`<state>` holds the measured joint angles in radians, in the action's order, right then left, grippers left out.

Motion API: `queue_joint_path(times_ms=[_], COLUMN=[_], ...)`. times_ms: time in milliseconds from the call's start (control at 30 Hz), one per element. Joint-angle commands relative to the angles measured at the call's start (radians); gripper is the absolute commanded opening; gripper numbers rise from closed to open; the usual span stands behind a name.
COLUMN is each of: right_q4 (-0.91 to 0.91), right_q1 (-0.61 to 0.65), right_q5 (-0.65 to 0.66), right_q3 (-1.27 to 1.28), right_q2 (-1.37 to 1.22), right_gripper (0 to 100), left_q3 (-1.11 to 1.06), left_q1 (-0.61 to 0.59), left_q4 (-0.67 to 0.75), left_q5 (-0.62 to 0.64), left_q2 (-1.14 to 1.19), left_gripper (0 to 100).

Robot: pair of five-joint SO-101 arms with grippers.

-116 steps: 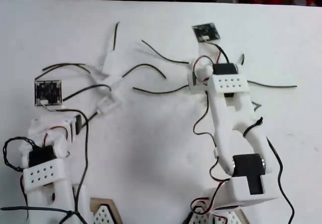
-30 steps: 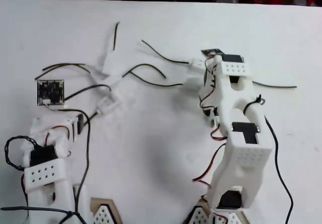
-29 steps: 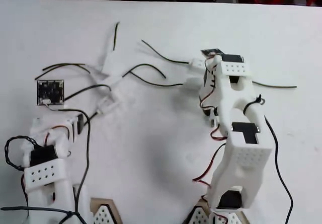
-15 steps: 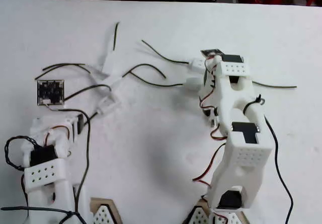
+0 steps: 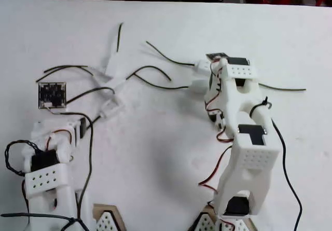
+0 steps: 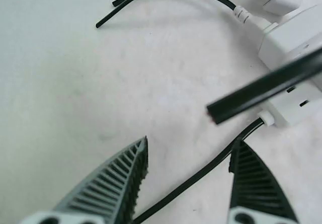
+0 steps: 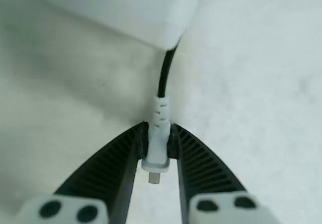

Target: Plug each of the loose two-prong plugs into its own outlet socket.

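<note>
My right gripper (image 7: 158, 133) is shut on a small white two-prong plug (image 7: 157, 143), whose black cable (image 7: 165, 75) runs ahead under a white block (image 7: 126, 7). In the high view the right arm (image 5: 233, 80) stands over white plug parts (image 5: 198, 85) right of centre. My left gripper (image 6: 190, 143) is open just above the table, with a thin black wire (image 6: 201, 176) crossing between its fingers. Just beyond it lie white socket pieces (image 6: 294, 38). In the high view the left arm (image 5: 52, 143) rests at the near left, beside a cluster of white plugs and sockets (image 5: 115, 78).
A black square board (image 5: 52, 95) lies at the left, ahead of the left arm. A second small board (image 5: 215, 56) peeks out at the right arm's far end. Loose black wires (image 5: 155, 83) sprawl over the table's middle. A blurred black cable (image 6: 266, 90) hangs close to the left camera.
Since about four seconds ago the right arm has folded up over the plug parts, and the small board lies nearer. Over the last second almost nothing moved; the left arm stayed still.
</note>
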<state>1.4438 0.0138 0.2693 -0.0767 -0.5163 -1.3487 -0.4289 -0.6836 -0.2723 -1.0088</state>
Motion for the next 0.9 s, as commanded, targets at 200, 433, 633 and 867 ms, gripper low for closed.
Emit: queue_joint_path(times_ms=[200,433,633,867], right_q4=[0.074,0.205,0.262,0.254], right_q1=[-0.002,0.001,0.001,0.076], right_q5=[0.006,0.008,0.008,0.005], right_q3=[0.000,0.002,0.008,0.104], right_q2=[0.113,0.384,0.622,0.819], right_gripper=[1.9,1.7,1.7,1.7], left_q3=[0.023,0.023,0.023,0.023], left_q1=[0.010,0.012,0.012,0.082], left_q4=[0.020,0.020,0.020,0.020], left_q5=[0.000,0.000,0.000,0.005], left_q2=[-0.028,-0.028,-0.028,-0.028], left_gripper=[26,26,26,26])
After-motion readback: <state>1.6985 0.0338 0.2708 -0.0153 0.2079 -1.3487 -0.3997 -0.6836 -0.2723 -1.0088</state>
